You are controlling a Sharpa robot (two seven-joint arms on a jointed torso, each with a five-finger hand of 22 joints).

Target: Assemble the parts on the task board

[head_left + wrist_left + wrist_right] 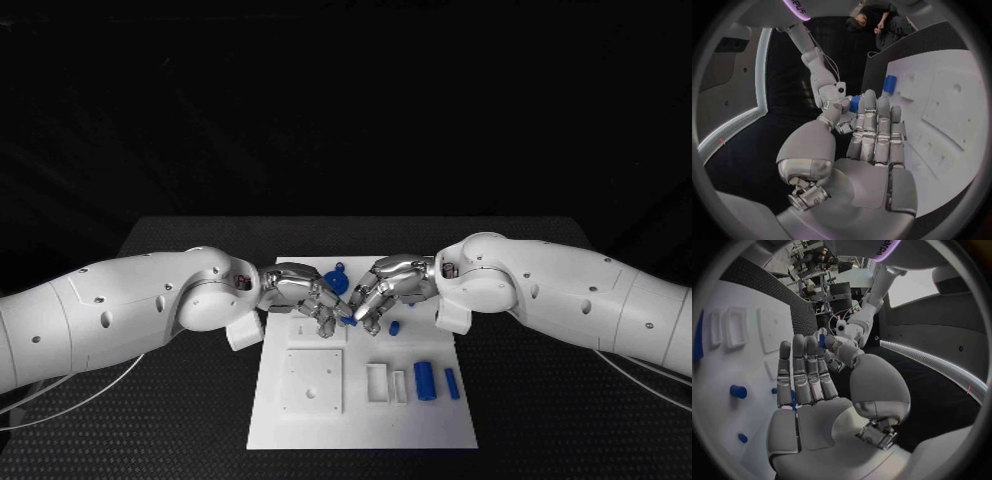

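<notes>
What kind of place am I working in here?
Probably a robotics lab test bench: a black table holds a white task board with small blue parts, and equipment racks stand behind.

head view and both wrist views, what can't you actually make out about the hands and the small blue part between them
- Small blue part: head view, its shape is covered by the fingertips of both hands.
- Who holds it: left hand and right hand meet over it; the grip cannot be told.
- Left wrist view: the hand's own fingers cover the contact point.
- Right wrist view: fingers hide the task board beneath.
- Blue knob: partly hidden between the hands.
</notes>
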